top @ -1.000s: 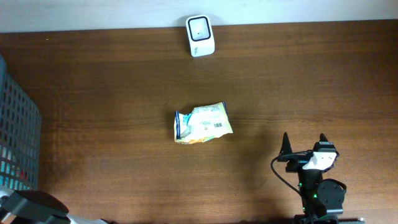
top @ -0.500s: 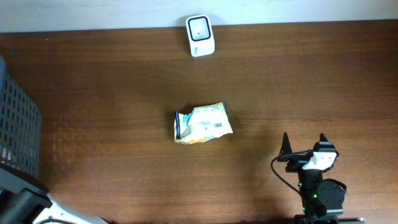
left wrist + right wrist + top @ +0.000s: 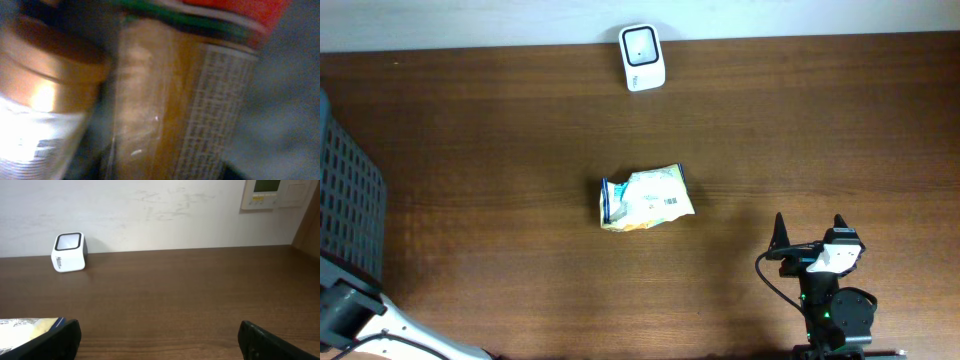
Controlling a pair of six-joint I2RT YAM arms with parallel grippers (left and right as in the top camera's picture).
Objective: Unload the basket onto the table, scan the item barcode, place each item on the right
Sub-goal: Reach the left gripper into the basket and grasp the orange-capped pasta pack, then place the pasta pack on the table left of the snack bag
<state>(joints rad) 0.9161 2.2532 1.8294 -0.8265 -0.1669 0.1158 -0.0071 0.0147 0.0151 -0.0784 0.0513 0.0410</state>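
Right end effector (image 3: pixel 809 228): jaws wide apart, empty.
Left end effector (image 3: pixel 335 306): by basket (image 3: pixel 350 200), grip cannot be told.
Snack bag (image 3: pixel 646 198): middle of bench (image 3: pixel 470 120), long axis left-right, up-left of right end effector, the nearer one.

We are looking at a dark brown, wood-grained table (image 3: pixel 470 150). The crumpled plastic snack packet (image 3: pixel 646 198) is showing pale yellow, white and a blue edge. Beyond it, the boxy scanner (image 3: pixel 642 57) is showing white with a dark window; far left of it, a grey-blue gridded basket (image 3: pixel 345 220).
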